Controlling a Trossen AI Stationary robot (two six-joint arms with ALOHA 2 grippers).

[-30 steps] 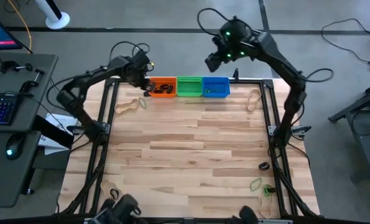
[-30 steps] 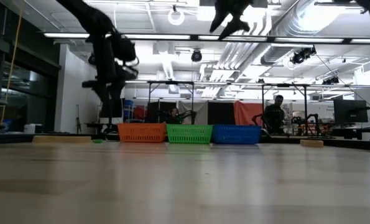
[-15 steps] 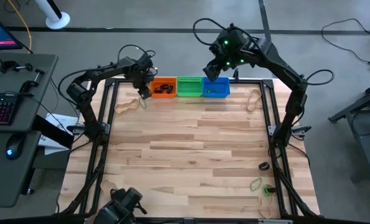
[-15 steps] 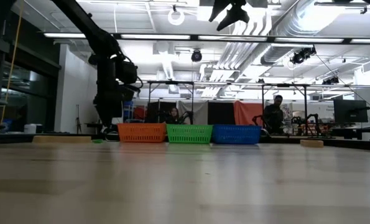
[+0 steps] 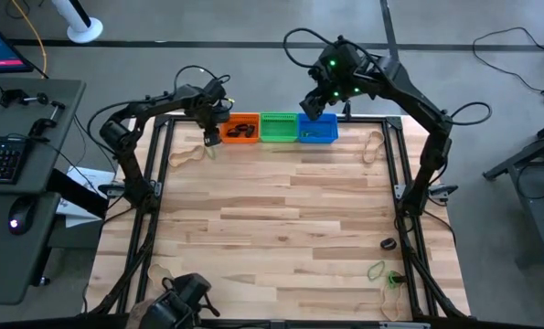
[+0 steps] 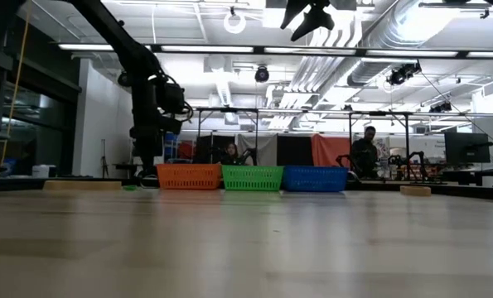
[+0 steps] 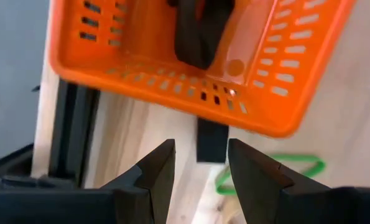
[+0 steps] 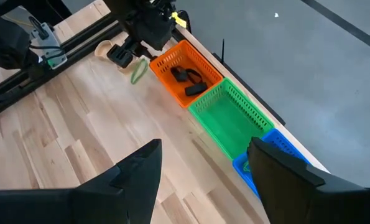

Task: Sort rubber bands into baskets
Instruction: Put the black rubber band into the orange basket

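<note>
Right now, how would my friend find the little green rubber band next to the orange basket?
Find the three baskets lined up on the table's far edge. Go to the orange basket at the left end, where the left gripper hangs. The green rubber band lies on the wood just outside that basket's outer end; the black bands lie inside it, and a tan band lies farther out.

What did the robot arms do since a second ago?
The left tool dropped lower beside the orange basket, its jaws open and empty. The right tool barely moved, hanging over the blue basket, also open. The green basket and the loose bands on the table stayed put.
</note>
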